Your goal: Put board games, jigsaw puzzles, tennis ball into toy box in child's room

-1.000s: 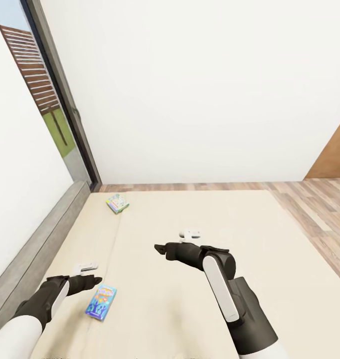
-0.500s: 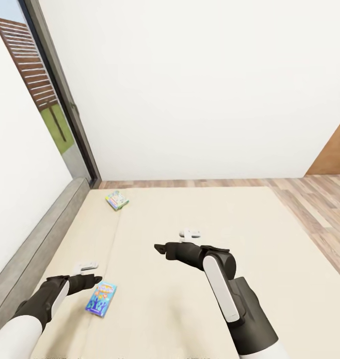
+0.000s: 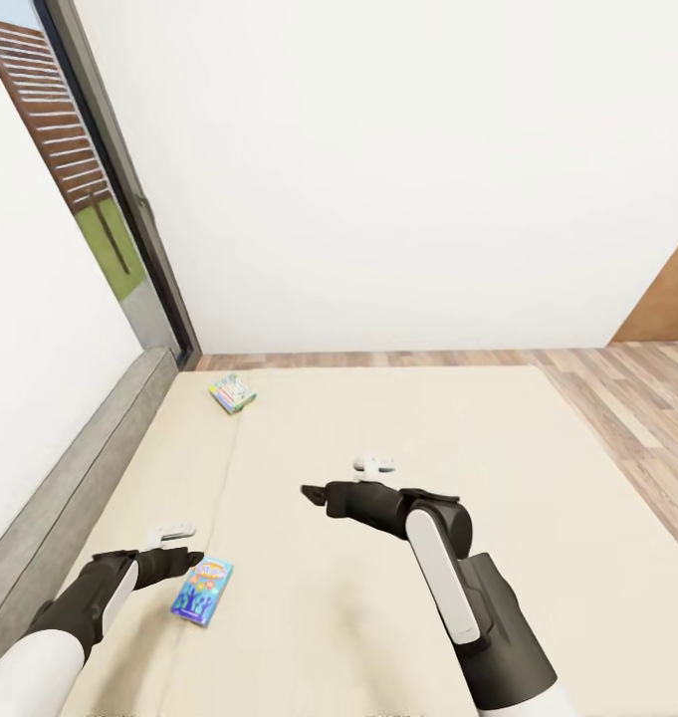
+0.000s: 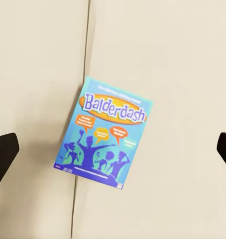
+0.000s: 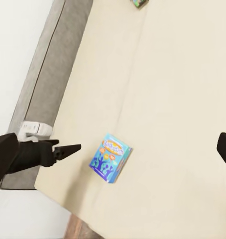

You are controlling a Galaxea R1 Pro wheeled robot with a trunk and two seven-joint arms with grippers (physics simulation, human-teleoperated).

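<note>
Two board games lie on the bed (image 3: pixel 398 418). The blue one (image 3: pixel 202 590) (image 4: pixel 104 139) (image 5: pixel 110 157), printed "Balderdash", lies flat near the bed's front left. My left gripper (image 3: pixel 186 559) (image 4: pixel 114 152) (image 5: pixel 63 149) hovers open just left of and above it, its fingers (image 4: pixel 3 157) spread wider than the box. A green-white board game (image 3: pixel 233 392) (image 5: pixel 139 3) lies far back near the bed's corner. My right gripper (image 3: pixel 314 495) (image 5: pixel 115 154) hangs open over the middle of the mattress, holding nothing. The table, toy box, jigsaw puzzles and tennis ball are out of view.
A low grey headboard (image 3: pixel 70 478) runs along the bed's left side under a white wall. A tall dark-framed window (image 3: pixel 100 199) stands at the far left corner. Wood-plank floor (image 3: pixel 637 418) lies right of the bed, with a brown door (image 3: pixel 667 299) beyond.
The whole picture has shifted a little, so the camera moved. Both games sit slightly higher in view, and the blue one is a touch nearer my left gripper. Both grippers stay open.
</note>
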